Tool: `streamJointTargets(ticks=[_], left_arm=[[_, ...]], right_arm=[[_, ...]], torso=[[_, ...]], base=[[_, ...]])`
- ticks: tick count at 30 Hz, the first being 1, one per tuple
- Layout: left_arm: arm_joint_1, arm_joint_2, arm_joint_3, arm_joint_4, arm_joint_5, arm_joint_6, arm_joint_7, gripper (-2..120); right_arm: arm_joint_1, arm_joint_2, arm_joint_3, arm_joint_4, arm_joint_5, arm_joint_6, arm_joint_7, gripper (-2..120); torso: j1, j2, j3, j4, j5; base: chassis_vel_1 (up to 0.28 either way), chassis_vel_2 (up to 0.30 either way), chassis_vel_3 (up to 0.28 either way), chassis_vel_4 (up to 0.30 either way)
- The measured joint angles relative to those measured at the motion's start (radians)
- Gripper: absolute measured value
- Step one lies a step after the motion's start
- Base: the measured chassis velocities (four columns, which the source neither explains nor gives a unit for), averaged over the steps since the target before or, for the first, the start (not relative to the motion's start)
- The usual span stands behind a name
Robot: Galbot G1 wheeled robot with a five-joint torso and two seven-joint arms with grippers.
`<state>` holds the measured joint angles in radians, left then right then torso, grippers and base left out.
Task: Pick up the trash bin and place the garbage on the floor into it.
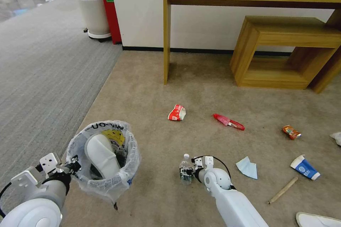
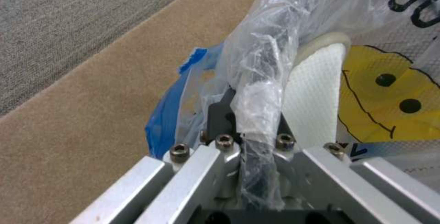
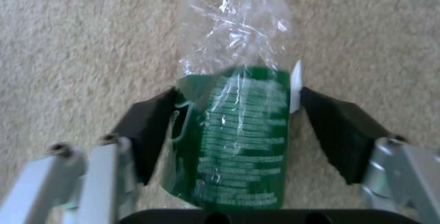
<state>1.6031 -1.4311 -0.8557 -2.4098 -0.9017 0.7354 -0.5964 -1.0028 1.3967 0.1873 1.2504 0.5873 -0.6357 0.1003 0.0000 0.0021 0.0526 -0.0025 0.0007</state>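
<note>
My left gripper (image 1: 72, 166) (image 2: 250, 114) is shut on the rim of the trash bin (image 1: 79, 146) (image 2: 275, 28), a small round bin lined with a translucent bag. A white slipper (image 1: 101, 156) (image 2: 311, 97) stands inside it. To the right, my right gripper (image 1: 190, 171) (image 3: 236, 114) is closing on a clear plastic bottle (image 1: 184, 165) (image 3: 238, 141) with a green label, both pads at its sides. On the beige floor (image 1: 149, 88) lie a red-white cup (image 1: 177, 112), a red wrapper (image 1: 229, 122), an orange can (image 1: 291, 132), a blue mask (image 1: 247, 167), a blue-white cup (image 1: 304, 167) and a wooden stick (image 1: 283, 190).
Another white slipper (image 1: 318, 220) lies at the bottom right and a white tissue (image 1: 336, 137) at the right edge. A wooden desk (image 1: 166, 42) and a low wooden shelf (image 1: 284, 53) stand against the far wall. Grey striped carpet (image 1: 42, 78), a white planter (image 1: 94, 14) and a red bin (image 1: 111, 14) are to the left.
</note>
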Motion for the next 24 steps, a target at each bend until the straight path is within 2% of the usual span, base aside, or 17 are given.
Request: streamJointTargets(ticks=[1,4,6,7,8,9,12,13,14,20,23,24], left_arm=[[0.000,0.000,0.000,0.000,0.000,0.000,0.000,1],[0.005,-0.002,0.003,-0.003,0.007,0.000,0.001,1],[0.006,-0.002,0.003,-0.003,0.007,0.000,0.001,1],[0.006,-0.003,0.004,-0.004,0.008,0.000,0.001,1],[0.007,-0.004,0.005,-0.005,0.010,0.000,0.001,1],[0.007,-0.004,0.005,-0.005,0.010,0.000,0.001,1],[0.007,-0.008,0.012,-0.007,0.017,0.000,0.002,1],[0.007,-0.008,0.012,-0.007,0.017,0.000,0.002,1],[0.007,-0.009,0.015,-0.007,0.020,0.000,0.002,1],[0.006,-0.013,0.027,-0.007,0.030,0.000,0.002,1],[0.005,-0.021,0.046,-0.003,0.039,0.000,0.002,1],[0.005,-0.021,0.046,-0.003,0.039,0.000,0.002,1]], right_arm=[[0.000,0.000,0.000,0.000,0.000,0.000,0.000,70],[0.003,0.002,0.009,-0.016,-0.021,0.015,-0.012,52],[0.003,0.002,0.009,-0.017,-0.024,0.019,-0.014,51],[0.002,0.001,0.010,-0.017,-0.026,0.022,-0.015,47],[0.000,-0.001,0.011,-0.016,-0.028,0.028,-0.019,39],[0.000,-0.001,0.011,-0.016,-0.028,0.028,-0.019,39],[-0.018,-0.014,0.010,0.024,-0.029,0.042,-0.023,24],[-0.018,-0.014,0.010,0.024,-0.029,0.042,-0.023,24],[-0.026,-0.021,0.008,0.045,-0.031,0.050,-0.023,18],[-0.072,-0.061,0.001,0.172,-0.021,0.108,-0.040,16],[-0.124,-0.103,-0.001,0.341,0.005,0.205,-0.090,16],[-0.124,-0.103,-0.001,0.341,0.005,0.205,-0.090,16]], torso=[[0.000,0.000,0.000,0.0000,0.0000],[0.000,0.000,0.000,-0.0002,-0.0003],[0.000,0.000,0.000,-0.0002,-0.0003],[0.000,0.000,0.000,-0.0002,-0.0002],[0.000,0.000,0.000,0.0001,0.0000],[0.000,0.000,0.000,0.0001,0.0000],[0.000,0.000,0.000,0.0003,0.0004],[0.000,0.000,0.000,0.0003,0.0004],[0.000,0.000,0.000,0.0002,0.0004],[0.000,0.000,0.000,0.0002,0.0003],[0.000,0.000,0.000,-0.0001,0.0002],[0.000,0.000,0.000,-0.0001,0.0002]], base=[[0.000,0.000,0.000,0.000],[0.000,0.000,0.000,0.000],[0.000,0.000,0.000,0.000],[0.000,0.000,0.000,0.000],[0.000,0.000,0.000,0.000],[0.000,0.000,0.000,0.000],[0.000,0.000,0.000,0.000],[0.000,0.000,0.000,0.000],[0.000,0.000,0.000,0.000],[0.000,0.000,0.000,0.000],[0.000,0.000,0.000,0.000],[0.000,0.000,0.000,0.000]])
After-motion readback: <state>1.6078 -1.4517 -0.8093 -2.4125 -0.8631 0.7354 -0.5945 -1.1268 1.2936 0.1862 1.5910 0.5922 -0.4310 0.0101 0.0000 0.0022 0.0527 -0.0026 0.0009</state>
